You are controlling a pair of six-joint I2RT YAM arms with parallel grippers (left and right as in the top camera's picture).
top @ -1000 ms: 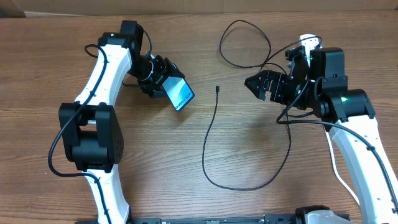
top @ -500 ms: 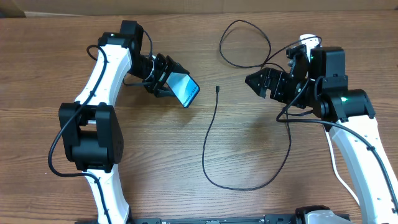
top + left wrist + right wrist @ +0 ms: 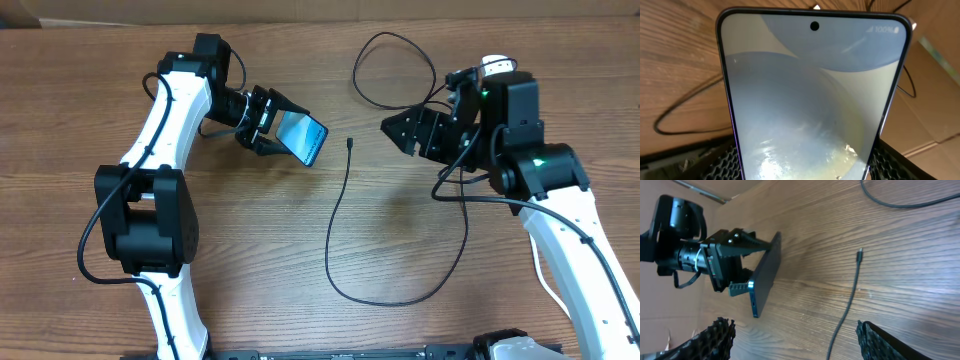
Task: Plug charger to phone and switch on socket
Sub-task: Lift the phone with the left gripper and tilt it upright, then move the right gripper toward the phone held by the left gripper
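Overhead: left gripper (image 3: 265, 130) grasps phone (image 3: 303, 137); right gripper (image 3: 392, 130) spread, empty; next, pinch charger (image 3: 346, 172) near its tip.

This looks like a robot lab, a place where people try out robots. Two big white and black robot arms, the left arm (image 3: 165, 110) and the right arm (image 3: 575, 250), come up from the near edge of a plain wooden table (image 3: 250, 260). Black wires run along both arms. The left arm holds up a phone (image 3: 303, 138), and a thin black cable (image 3: 339, 200) lies loose on the wood. Brown cardboard (image 3: 935, 95) shows past the table, like in a work room.
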